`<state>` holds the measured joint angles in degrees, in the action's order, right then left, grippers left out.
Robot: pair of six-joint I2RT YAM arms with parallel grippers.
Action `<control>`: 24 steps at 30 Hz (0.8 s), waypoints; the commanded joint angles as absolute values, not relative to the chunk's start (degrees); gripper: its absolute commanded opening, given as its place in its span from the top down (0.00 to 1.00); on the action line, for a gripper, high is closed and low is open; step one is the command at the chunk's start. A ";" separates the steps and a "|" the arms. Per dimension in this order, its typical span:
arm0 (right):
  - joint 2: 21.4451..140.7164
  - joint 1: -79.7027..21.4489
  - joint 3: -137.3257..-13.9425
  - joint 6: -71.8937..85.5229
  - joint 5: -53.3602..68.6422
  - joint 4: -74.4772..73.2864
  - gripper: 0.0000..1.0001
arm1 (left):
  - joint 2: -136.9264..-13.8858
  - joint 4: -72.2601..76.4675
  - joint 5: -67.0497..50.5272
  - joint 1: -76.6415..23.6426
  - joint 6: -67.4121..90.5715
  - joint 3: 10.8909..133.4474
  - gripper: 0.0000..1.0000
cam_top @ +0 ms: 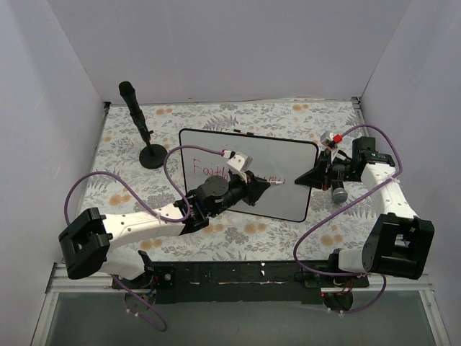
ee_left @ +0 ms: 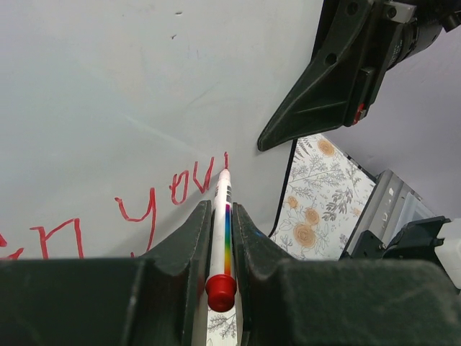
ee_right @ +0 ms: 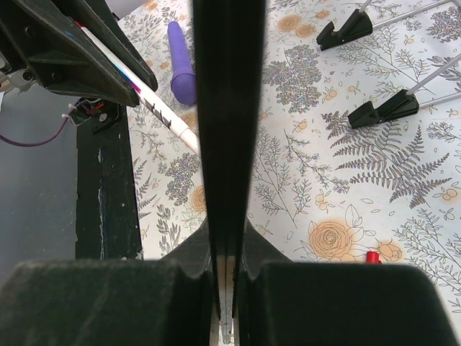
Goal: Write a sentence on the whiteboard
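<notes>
The whiteboard (cam_top: 288, 162) is found at the middle of the floral bench (cam_top: 122, 180), its right edge clamped between the closed fingers of the right tool (cam_top: 315, 177). A white marker (ee_left: 222, 189) with a red end is gripped in the left tool (ee_left: 223, 220), its tip set against the board just after the "you" of the red sentence (ee_left: 151, 209). The lettering runs from near the board's left edge to past its middle. A black stand (cam_top: 140, 126) is placed back left, apart from the board.
</notes>
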<state>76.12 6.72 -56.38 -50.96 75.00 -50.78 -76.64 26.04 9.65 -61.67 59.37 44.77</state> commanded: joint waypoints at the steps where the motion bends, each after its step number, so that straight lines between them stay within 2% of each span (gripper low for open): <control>1: 74.97 6.42 -56.78 -52.21 73.21 -49.13 0.99 | -76.99 22.24 11.34 -61.52 58.62 46.32 1.00; 24: 75.15 6.42 -56.78 -52.12 73.04 -49.22 0.99 | -77.08 25.49 12.13 -60.29 58.54 48.34 1.00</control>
